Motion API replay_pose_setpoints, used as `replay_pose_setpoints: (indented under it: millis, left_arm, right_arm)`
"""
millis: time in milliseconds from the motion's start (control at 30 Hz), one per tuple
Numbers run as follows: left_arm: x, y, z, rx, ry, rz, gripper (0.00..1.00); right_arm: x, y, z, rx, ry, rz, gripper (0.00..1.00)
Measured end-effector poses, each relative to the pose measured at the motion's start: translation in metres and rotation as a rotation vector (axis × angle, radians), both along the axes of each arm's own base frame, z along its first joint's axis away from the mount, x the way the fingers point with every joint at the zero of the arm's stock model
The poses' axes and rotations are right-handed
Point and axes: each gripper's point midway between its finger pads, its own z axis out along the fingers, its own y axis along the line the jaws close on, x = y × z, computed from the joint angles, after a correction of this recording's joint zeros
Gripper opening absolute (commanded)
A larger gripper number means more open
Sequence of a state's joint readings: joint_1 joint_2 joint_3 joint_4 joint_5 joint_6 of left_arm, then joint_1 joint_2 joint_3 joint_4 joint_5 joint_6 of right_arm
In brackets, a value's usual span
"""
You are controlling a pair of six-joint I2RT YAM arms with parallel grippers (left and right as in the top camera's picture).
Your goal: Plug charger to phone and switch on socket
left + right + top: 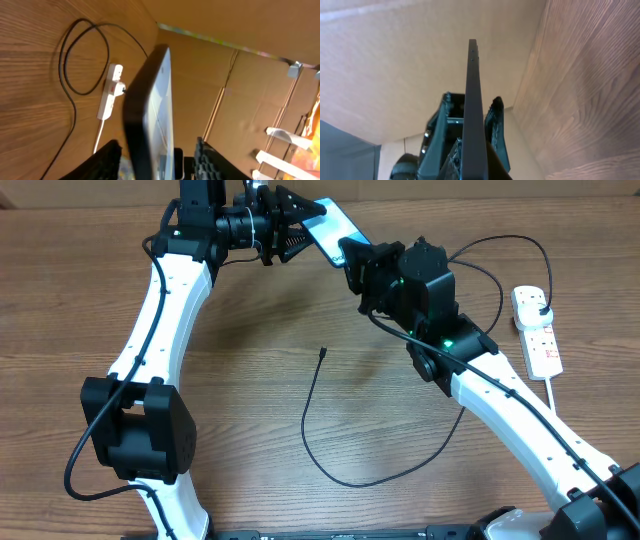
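The phone (330, 225) is held in the air at the back of the table, between both grippers. My right gripper (350, 258) is shut on its near end; the right wrist view shows the phone (474, 100) edge-on in my fingers (475, 162). My left gripper (310, 228) is open, its fingers (156, 145) on either side of the phone (150, 100) with gaps. The charger cable (310, 420) lies looped on the table, its free tip (322, 352) mid-table. Its plug (540, 308) sits in the white socket (537, 330) at the right.
A cardboard wall (225, 30) stands behind the table. The socket (110, 90) and cable loops (67, 65) also show in the left wrist view. The socket's white cord (553, 395) runs toward the front beside my right arm.
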State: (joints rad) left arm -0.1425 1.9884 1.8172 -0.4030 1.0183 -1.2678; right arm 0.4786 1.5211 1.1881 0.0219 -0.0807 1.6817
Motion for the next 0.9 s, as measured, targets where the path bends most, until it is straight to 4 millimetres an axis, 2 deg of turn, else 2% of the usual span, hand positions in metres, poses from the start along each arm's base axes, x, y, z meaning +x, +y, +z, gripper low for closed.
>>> replay_pose_setpoints:
  millis: [100,433,733,900]
  left_arm:
    - [0.001,0.0,-0.001,-0.002,0.021,0.014,0.36]
    - [-0.003,-0.01,-0.001,-0.007,0.041,0.003,0.29]
    - [-0.005,-0.014,-0.001,-0.013,0.053,-0.004,0.07]
    - [-0.006,-0.015,0.001,-0.024,0.062,-0.008,0.04]
  right_arm:
    - [0.001,-0.001,0.0,0.004,0.004,-0.011,0.04]
    - [0.0,0.0,0.0,0.013,0.01,-0.012,0.04]
    - [-0.002,0.004,0.0,0.02,0.012,-0.004,0.04]
    - [-0.002,0.004,0.002,0.068,0.036,-0.017,0.06]
